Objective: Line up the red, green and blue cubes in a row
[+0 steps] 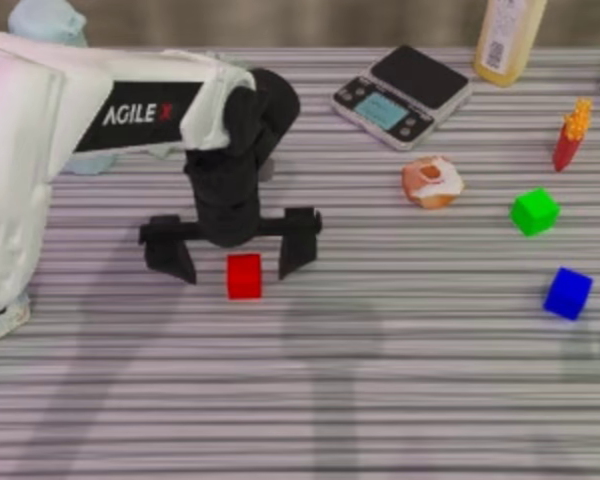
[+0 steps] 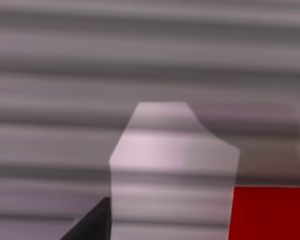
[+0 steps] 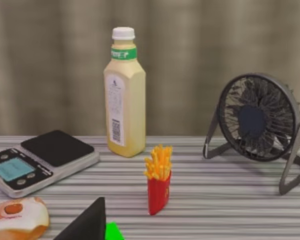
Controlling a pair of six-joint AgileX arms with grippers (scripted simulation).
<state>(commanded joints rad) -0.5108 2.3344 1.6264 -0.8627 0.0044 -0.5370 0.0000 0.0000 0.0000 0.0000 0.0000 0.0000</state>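
While left arm works alone, largest to smallest:
table (image 1: 380, 400): striped top, all three cubes on it, scattered
left gripper (image 1: 236, 262): fingers spread wide, straddling red cube, not clamped
right arm: out of top view, parked
red cube (image 1: 244, 276): left-centre
green cube (image 1: 534, 211), blue cube (image 1: 567, 293): far right, near each other
step: looks like red grasp or release
next: probably fetch green, blue into red's row
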